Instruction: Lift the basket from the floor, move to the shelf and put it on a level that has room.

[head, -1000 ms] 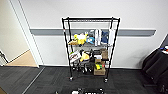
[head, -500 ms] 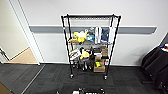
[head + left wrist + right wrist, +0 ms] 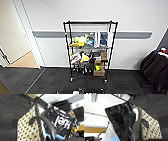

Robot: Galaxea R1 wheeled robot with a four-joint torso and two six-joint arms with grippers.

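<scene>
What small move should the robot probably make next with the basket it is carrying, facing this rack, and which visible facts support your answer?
Probably roll straight back from the shelf. It stands centred ahead against the wall, with a stretch of dark carpeted floor between it and the robot. The basket appears already lifted, its woven side and dark handle close to both wrist cameras. The top level looks bare, while the lower tiers are cluttered.

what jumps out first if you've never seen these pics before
The tall black wire shelf against the white wall, its middle and lower tiers crammed with colourful clutter while the top level looks bare. Up close in the wrist views, the cream woven basket with a dark arched handle holds a glossy black bag.
</scene>
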